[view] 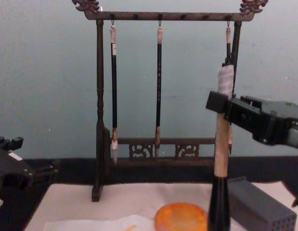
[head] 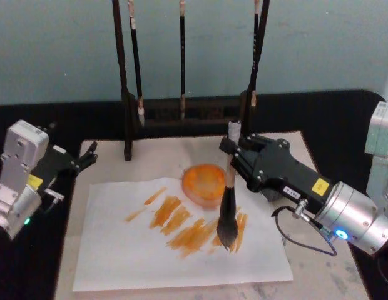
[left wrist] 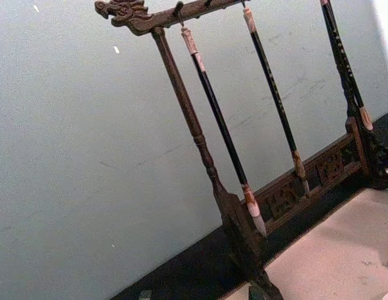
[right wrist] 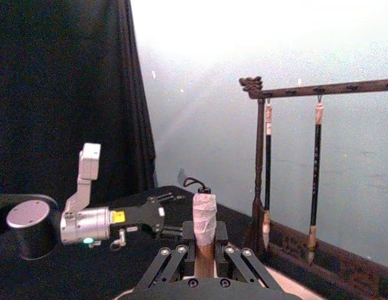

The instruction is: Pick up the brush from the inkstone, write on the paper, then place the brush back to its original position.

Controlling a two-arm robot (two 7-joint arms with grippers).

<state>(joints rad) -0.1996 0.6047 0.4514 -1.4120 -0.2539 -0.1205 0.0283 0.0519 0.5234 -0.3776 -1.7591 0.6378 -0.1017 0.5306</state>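
Right gripper (head: 233, 149) clamped on upright brush (head: 228, 212), bristles touching paper (head: 119, 250), 5 o'clock of inkstone (head: 203, 180). Left gripper (head: 86, 156) parked at 9 o'clock, open.

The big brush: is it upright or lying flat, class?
Upright: the brush stands near vertical in the right gripper, bristles pointing down at the paper, handle end up.

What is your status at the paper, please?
Right gripper shut on brush, tip at paper. Left gripper parked, far left. Inkstone just behind brush.
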